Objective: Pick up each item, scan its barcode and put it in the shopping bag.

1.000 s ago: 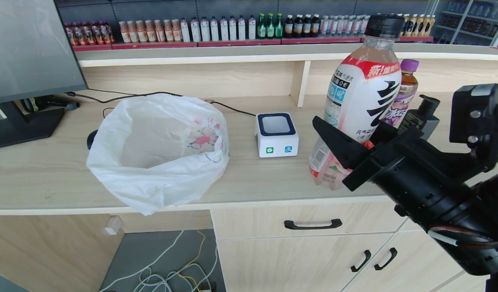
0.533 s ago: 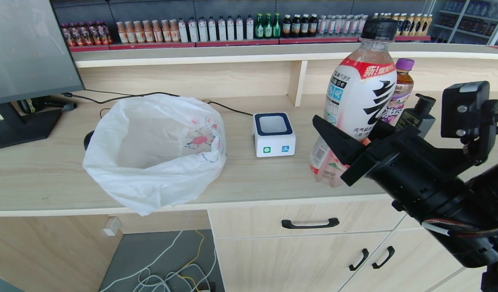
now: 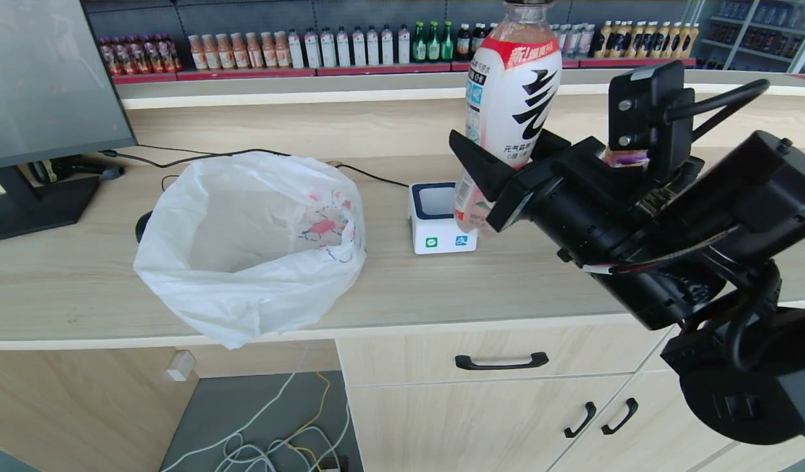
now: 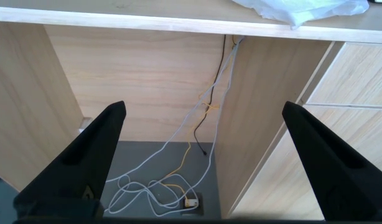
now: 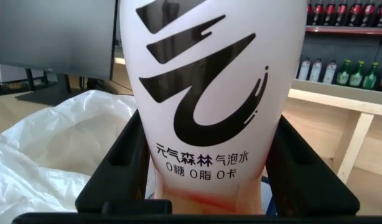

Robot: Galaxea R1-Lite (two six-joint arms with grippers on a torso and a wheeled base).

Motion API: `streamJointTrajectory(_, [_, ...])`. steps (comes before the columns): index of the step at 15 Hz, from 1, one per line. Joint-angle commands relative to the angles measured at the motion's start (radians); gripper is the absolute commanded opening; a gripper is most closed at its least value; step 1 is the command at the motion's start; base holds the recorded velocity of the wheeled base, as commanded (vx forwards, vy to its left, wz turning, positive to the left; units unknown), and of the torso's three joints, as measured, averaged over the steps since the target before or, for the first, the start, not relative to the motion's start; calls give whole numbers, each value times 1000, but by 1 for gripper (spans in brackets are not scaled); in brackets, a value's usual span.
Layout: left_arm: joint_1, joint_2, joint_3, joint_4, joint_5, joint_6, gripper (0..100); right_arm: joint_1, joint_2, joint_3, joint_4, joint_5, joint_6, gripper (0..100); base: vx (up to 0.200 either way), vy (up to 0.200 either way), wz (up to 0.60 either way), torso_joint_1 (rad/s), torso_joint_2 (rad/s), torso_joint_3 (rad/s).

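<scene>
Black right fingers [image 3: 478,164] pinch the smooth plastic bottle [image 3: 510,85]; left fingers [image 4: 85,168] spread wide.

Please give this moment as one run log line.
right gripper: shut on bottle | bottle: upright, at scanner | left gripper: open | shopping bag: open

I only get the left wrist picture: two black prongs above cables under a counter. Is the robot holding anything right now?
Observer: Yes. The right tool is shut on a big drink bottle, held upright.
Visitor: Where is it?
Observer: Near the white scanner box on the counter; its base overlaps the box's right edge in the head view.
Visitor: And the shopping bag?
Observer: The shopping bag sits open on the counter, left of the scanner box; I see nothing inside.
</scene>
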Motion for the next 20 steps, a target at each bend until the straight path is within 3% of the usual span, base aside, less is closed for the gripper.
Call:
streamJointTrajectory(1, [-1, 0, 0, 0, 0, 0, 100, -18, 88, -99, 23, 28, -21, 0, 0, 0, 0, 0, 0, 0])
streamJointTrajectory(6, [-1, 0, 0, 0, 0, -3, 100, -79, 201, -271, 49, 194, -80, 0, 0, 0, 0, 0, 0, 0])
streamJointTrajectory(9, [-1, 0, 0, 0, 2, -1, 100, -142, 238, -343, 104, 330, -199, 0, 0, 0, 0, 0, 0, 0])
streamJointTrajectory(14, [-1, 0, 0, 0, 0, -1, 100, -208, 359, -560, 109, 458, -282, 0, 0, 0, 0, 0, 0, 0])
streamJointTrajectory(20, [-1, 0, 0, 0, 0, -3, 100, -260, 430, -622, 111, 564, -412, 0, 0, 0, 0, 0, 0, 0])
